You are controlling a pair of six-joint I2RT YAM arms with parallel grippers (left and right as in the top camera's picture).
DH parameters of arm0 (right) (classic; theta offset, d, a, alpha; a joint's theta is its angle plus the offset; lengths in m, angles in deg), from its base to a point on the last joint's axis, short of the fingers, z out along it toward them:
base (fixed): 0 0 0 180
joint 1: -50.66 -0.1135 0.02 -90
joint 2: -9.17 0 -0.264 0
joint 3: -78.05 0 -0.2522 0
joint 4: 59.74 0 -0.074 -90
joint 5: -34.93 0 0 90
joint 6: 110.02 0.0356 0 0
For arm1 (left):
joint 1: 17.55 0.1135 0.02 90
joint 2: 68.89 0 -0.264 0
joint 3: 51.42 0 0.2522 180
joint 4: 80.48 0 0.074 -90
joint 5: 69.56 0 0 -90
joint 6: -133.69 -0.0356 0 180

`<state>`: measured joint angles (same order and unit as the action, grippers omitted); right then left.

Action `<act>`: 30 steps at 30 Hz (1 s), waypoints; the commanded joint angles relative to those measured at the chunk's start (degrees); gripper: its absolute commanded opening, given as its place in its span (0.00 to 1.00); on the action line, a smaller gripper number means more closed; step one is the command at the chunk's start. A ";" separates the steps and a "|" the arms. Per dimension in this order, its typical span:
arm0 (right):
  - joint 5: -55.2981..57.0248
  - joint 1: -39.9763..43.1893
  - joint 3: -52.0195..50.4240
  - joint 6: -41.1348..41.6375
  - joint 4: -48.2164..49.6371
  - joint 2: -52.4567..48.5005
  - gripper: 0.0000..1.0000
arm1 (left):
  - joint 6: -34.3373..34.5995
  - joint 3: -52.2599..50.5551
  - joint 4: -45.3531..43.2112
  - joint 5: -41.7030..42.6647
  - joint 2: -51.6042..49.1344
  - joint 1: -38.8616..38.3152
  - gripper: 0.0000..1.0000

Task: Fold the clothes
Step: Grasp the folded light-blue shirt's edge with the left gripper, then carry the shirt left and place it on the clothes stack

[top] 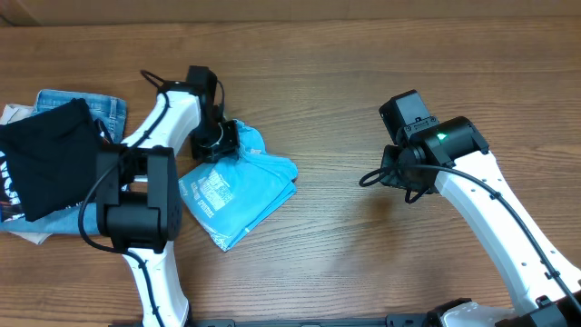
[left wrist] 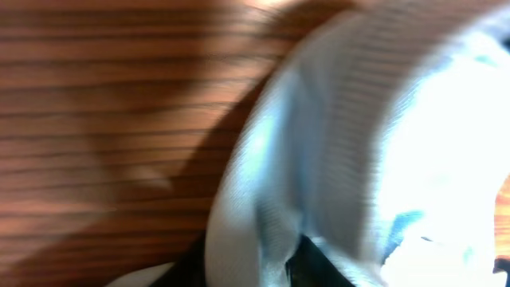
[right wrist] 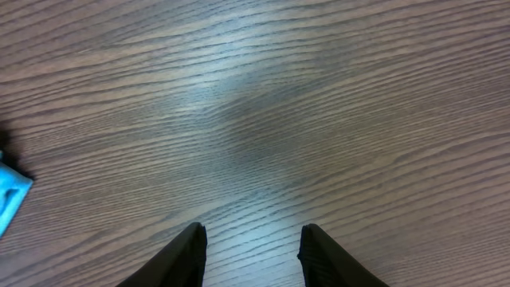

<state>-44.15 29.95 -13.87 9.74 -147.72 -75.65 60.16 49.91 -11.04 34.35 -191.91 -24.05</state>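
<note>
1. Sky-blue cotton: the T-shirt (top: 243, 191) lies left of centre on the wooden table (top: 345, 54). It is a layered packet set diagonally, with white print showing on top. It is about as wide as it is long, so no long axis stands out.
2. The left gripper (top: 216, 141) sits at the packet's far corner, where the cloth bunches. From there the shirt spreads toward the near edge and to the right. This is much the nearer arm.
3. In the left wrist view, blurred pale cloth fills the right side. The fingers are closing on the fabric.
4. The right gripper (right wrist: 251, 239) hangs over bare wood, well apart from the shirt, with its fingers spread and nothing held. The shirt lies to its left, and only a blue corner shows at that view's edge.
5. A black garment (top: 45, 154) and jeans (top: 91, 103) lie beyond the left arm, which partly hides them.
</note>
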 commanded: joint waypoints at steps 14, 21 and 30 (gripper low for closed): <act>0.70 0.22 1.07 -0.13 0.20 0.33 0.42 | -1.01 4.52 6.56 -9.99 4.87 5.25 0.04; 1.11 0.22 1.07 -0.13 0.22 0.33 0.42 | 0.15 5.31 8.13 -14.95 15.19 10.29 0.04; 1.09 0.22 1.07 -0.13 0.24 0.33 0.42 | -0.63 5.86 9.29 -22.64 23.76 15.21 0.04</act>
<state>-44.09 29.95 -13.87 9.72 -147.67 -75.65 59.41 54.04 -1.93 15.38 -171.01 -10.24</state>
